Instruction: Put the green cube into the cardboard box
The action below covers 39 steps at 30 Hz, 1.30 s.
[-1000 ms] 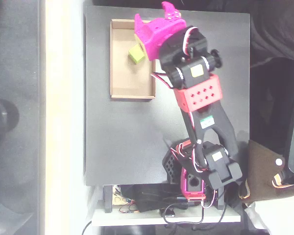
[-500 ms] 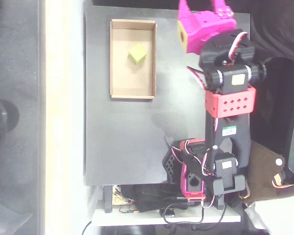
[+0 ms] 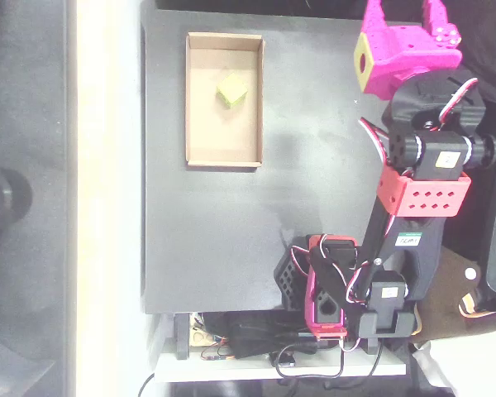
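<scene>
Swung my arm away toward 2 o'clock; fingers [image 3: 402, 10] spread, empty, well apart from box [image 3: 224, 158]. Cube [image 3: 232, 89] rests inside box, upper half.

You have a dark grey table [image 3: 215, 231] across the middle of the overhead frame; the cardboard box [image 3: 224, 157] lies flat at its upper left, the arm's base [image 3: 314, 289] at its lower right
</scene>
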Available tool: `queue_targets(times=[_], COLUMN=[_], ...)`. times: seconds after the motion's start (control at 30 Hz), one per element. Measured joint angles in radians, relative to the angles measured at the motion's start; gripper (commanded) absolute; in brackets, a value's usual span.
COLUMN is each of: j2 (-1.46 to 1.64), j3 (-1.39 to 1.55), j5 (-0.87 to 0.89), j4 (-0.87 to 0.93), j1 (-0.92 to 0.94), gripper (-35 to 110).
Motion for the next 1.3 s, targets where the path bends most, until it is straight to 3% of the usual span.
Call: queue_targets(times=[0.43, 1.3], j2=[0.210, 0.994], j3=[0.443, 1.175], j5=[0.000, 0.000], j4=[0.046, 0.040], j1=[0.000, 0.003], gripper=[28, 27])
